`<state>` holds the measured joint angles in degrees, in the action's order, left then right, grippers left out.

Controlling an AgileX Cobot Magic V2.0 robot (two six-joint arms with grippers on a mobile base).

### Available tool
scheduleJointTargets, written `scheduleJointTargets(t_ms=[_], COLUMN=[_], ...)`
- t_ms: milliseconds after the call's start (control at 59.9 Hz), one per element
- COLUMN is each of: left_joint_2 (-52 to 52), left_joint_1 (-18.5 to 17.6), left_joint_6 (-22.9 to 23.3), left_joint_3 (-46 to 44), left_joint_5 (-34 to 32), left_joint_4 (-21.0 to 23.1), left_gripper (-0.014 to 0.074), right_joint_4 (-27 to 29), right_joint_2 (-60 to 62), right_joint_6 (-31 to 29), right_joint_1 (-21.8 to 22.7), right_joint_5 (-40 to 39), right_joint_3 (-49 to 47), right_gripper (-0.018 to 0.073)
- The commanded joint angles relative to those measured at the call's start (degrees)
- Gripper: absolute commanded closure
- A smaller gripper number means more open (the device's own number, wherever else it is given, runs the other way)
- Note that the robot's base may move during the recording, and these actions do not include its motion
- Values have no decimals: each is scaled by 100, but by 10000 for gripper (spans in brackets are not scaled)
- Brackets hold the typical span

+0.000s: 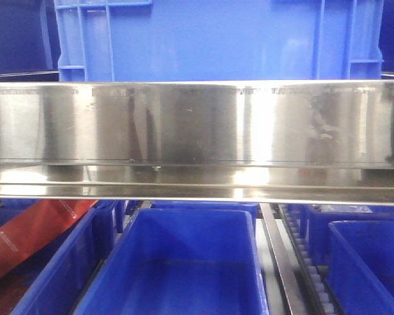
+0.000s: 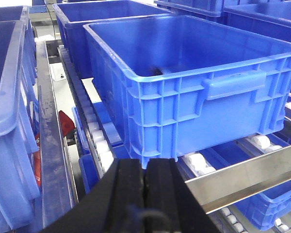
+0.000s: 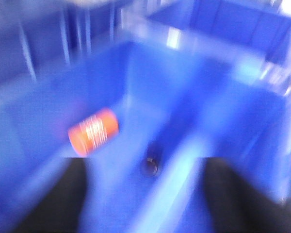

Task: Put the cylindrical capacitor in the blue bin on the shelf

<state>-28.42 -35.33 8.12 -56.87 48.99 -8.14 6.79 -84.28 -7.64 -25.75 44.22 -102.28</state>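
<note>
The right wrist view is blurred by motion. In it the cylindrical capacitor (image 3: 150, 165), small and dark, lies on the floor of a blue bin (image 3: 218, 111). It shows between the two fingers of my right gripper (image 3: 145, 175), which is open and holds nothing. My left gripper (image 2: 144, 164) is shut with nothing between its pads, just in front of the near corner of a large blue bin (image 2: 184, 111). That bin stands on the white rollers of the stainless-steel shelf (image 1: 197, 125).
An orange cylinder (image 3: 93, 132) lies in the same bin, left of the capacitor. More blue bins (image 1: 177, 262) fill the level below the steel rail, and a red strip (image 1: 33, 233) lies at the lower left. Another bin (image 2: 7, 126) stands close on the left.
</note>
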Motion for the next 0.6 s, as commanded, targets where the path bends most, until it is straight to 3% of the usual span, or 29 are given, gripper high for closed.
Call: scheduleJointTargets(t_ms=[0,83,167,584], left_joint_2=[26,26,26,26], left_joint_1=[31,31,31,31], left_joint_6=[40,40,40,40], left_joint_3=[6,6,6,6], left_joint_5=[-29,-29,-29,-29], left_joint_4=[5,5,-8,-19], left_gripper=[708,708,708,708], right_joint_4=[-94,-162,-292,-324], right_joint_2=[503,975,1477,4333], right_joint_6=[-44,-44,-44,-8], right_joint_1=[-4,-4,-4,-4], right_joint_5=[-72,-103,-147,-1866], right_joint_3=[65,396,856,4545], right_gripper=[487,615,673,691])
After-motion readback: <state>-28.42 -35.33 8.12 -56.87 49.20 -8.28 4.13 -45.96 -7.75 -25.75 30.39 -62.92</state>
